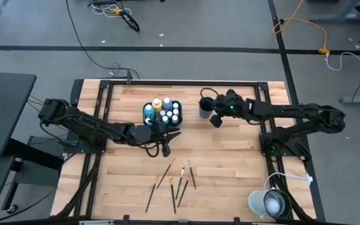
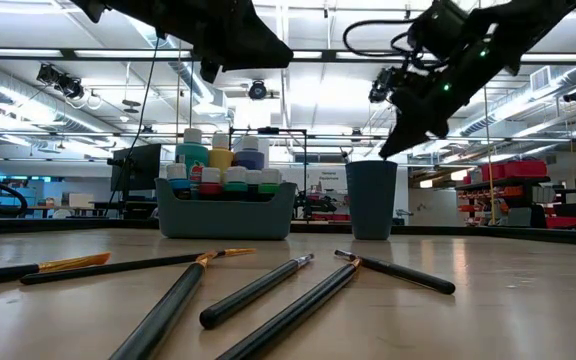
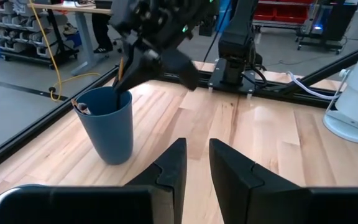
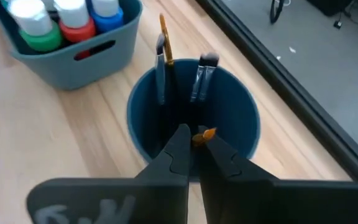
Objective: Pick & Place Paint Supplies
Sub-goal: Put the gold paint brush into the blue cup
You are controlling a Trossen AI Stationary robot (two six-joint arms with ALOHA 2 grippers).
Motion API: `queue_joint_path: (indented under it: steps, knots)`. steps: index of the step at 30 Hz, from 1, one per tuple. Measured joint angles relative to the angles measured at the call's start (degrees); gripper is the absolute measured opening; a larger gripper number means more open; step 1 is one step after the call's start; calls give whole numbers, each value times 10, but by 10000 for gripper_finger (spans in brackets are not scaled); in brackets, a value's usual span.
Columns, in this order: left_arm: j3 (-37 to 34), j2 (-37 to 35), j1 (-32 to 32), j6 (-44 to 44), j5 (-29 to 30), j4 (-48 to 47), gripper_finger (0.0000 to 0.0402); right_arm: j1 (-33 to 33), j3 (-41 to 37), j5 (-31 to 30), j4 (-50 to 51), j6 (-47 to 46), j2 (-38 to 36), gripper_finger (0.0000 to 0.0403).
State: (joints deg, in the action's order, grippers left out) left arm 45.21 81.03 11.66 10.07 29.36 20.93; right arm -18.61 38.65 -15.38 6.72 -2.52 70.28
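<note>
The right gripper [image 4: 194,144] hangs directly over the mouth of the dark blue cup [image 4: 143,134]. Its fingers are pinched nearly together on a brush with an orange-tipped head [image 4: 202,134], the head showing just past the fingertips inside the cup. Four more brushes stand in the cup, leaning on its far wall: one with an orange ferrule [image 4: 162,43] and three with silver ferrules. In the high view the right arm reaches in from the table's right side, bent at the elbow, with its wrist tilted down over the cup [image 1: 205,106].

The left gripper [image 3: 196,163] hovers above the bare wooden table [image 1: 230,162], just in front of the teal tray [image 1: 147,110]. Its fingers stand a narrow gap apart and hold nothing. The left arm stretches in from the table's left edge.

The tray holds the paint bottles [image 1: 165,110], packed upright with white caps; green, red and blue bodies show in the right wrist view [image 4: 73,18]. Any labels are too small to read.

Six loose paintbrushes [image 1: 174,181] lie fanned on the table near its front edge, well apart from both grippers; in the low view they lie flat in the foreground [image 2: 258,290]. A white lamp-like object [image 1: 269,202] sits at the front right corner.
</note>
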Motion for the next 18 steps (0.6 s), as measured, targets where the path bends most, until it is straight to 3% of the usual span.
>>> queue_joint_path:
  steps: [8, 18]
  knots:
    - [0, 0, 0, 0, 0, 0, 78, -28, 3, 23, -50, 0, 59, 30]
    - [0, 0, 0, 0, 0, 0, 78, -41, 0, 49, -79, 9, 60, 75]
